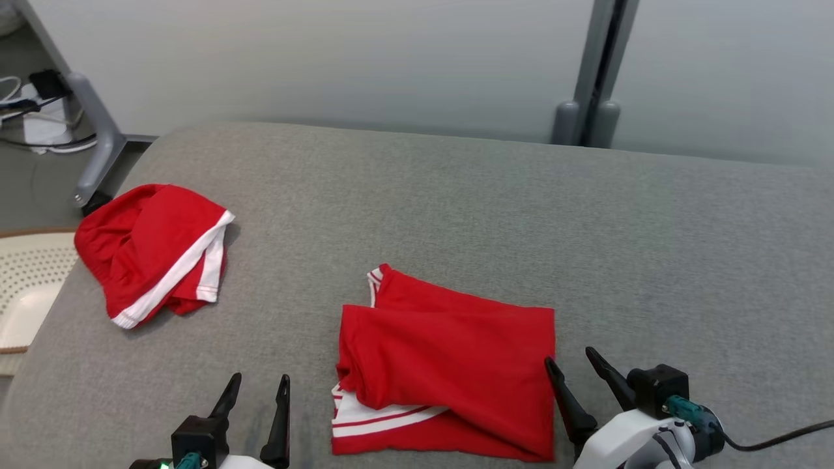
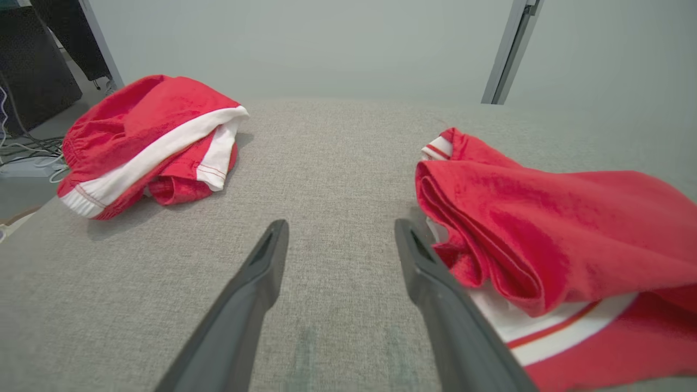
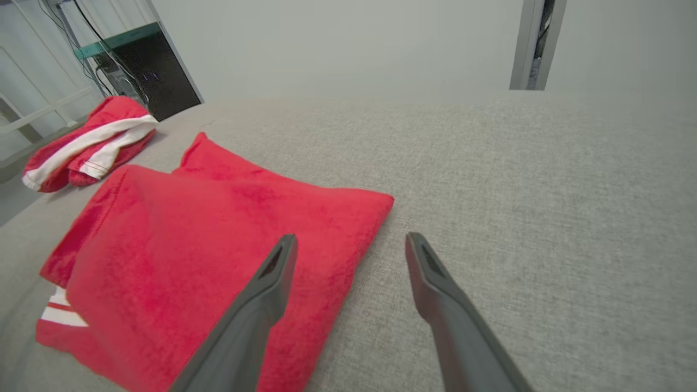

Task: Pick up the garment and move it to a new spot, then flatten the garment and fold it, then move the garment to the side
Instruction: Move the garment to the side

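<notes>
A folded red garment [image 1: 449, 365] with white-striped trim lies flat on the grey padded surface [image 1: 521, 208], near its front edge. In the left wrist view this garment [image 2: 555, 228] sits just right of my left gripper [image 2: 341, 223]. My left gripper [image 1: 260, 378] is open and empty, a short way left of the fold. My right gripper [image 1: 570, 356] is open too, at the garment's right edge. In the right wrist view its left finger hangs over the garment [image 3: 218, 245] and its right finger over bare cloth; the right gripper [image 3: 351, 237] holds nothing.
A second red garment [image 1: 153, 251] with a white band lies bunched near the surface's left edge, also seen as a crumpled heap [image 2: 147, 141]. Off that edge stand a perforated white object [image 1: 26, 286] and a grey frame leg [image 1: 98, 140]. A grey wall post [image 1: 596, 71] rises behind.
</notes>
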Motion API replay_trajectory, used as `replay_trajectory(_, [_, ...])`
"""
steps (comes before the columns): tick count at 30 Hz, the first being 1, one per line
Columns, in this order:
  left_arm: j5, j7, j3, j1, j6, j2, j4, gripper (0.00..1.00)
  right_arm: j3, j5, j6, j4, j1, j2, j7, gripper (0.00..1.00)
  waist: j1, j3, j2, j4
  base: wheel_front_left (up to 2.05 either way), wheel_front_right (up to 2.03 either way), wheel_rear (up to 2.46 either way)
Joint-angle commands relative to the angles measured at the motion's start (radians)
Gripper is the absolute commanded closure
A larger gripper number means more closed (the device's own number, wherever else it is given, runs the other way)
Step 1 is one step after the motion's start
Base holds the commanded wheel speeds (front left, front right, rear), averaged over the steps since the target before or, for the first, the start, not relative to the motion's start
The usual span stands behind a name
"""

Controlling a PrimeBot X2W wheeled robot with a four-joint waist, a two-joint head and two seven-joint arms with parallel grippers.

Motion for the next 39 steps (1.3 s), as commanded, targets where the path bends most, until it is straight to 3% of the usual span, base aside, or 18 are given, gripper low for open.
replay_trajectory(1, [0.002, 0.0, 0.0, -0.014, -0.003, 0.004, 0.001, 0.0, 0.004, 0.009, 0.0, 0.031, -0.021, -0.008, -0.005, 0.0, 0.0, 0.024, 0.0, 0.049, 0.0, 0.0, 0.0])
replay_trajectory(9, [-0.01, 0.0, 0.002, -0.021, -0.001, 0.004, -0.005, 0.0, 0.051, 0.04, 0.0, 0.217, -0.105, -0.007, -0.004, 0.0, 0.0, 0.047, 0.0, 0.104, 0.0, 0.0, 0.0])
replay_trajectory(10, [-0.009, 0.0, 0.002, -0.023, -0.002, 0.004, -0.007, 0.0, 0.055, 0.043, 0.0, 0.233, -0.115, -0.007, -0.003, 0.16, 0.0, 0.05, 0.0, 0.105, 0.0, 0.0, 0.0])
replay_trajectory(11, [-0.009, 0.0, 0.002, -0.025, -0.002, 0.004, -0.01, 0.0, 0.056, 0.035, 0.0, 0.25, -0.125, -0.007, -0.002, 0.57, 0.0, 0.052, 0.0, 0.105, 0.0, 0.0, 0.0])
replay_trajectory(13, [-0.007, 0.0, 0.002, -0.028, -0.003, 0.004, -0.014, 0.0, 0.056, 0.035, 0.0, 0.279, -0.137, -0.007, -0.002, 1.0, 0.0, 0.054, 0.0, 0.102, 0.0, 0.0, 0.0])
replay_trajectory(21, [-0.015, 0.0, -0.021, -0.027, -0.008, 0.004, -0.02, 0.0, -0.002, -0.01, -0.001, 0.278, -0.175, -0.01, -0.002, 1.0, 0.0, 0.041, 0.0, 0.018, 0.0, 0.0, 0.0])
replay_trajectory(32, [-0.044, 0.0, -0.052, -0.036, -0.001, 0.004, -0.04, 0.0, -0.057, -0.061, -0.001, 0.262, -0.148, -0.008, -0.002, 1.0, 0.0, 0.014, 0.0, -0.303, 0.0, 0.0, 0.0])
replay_trajectory(33, [-0.044, 0.0, -0.052, -0.036, -0.001, 0.004, -0.04, 0.0, -0.057, -0.061, -0.001, 0.262, -0.148, -0.008, -0.002, 1.0, 0.0, 0.014, 0.0, -0.303, 0.0, 0.0, 0.0])
replay_trajectory(39, [-0.073, 0.0, -0.076, -0.063, 0.004, 0.004, -0.058, 0.0, -0.073, -0.071, 0.0, 0.234, -0.132, -0.007, -0.002, 1.0, 0.0, 0.037, 0.0, -0.457, 0.0, 0.0, 0.0])
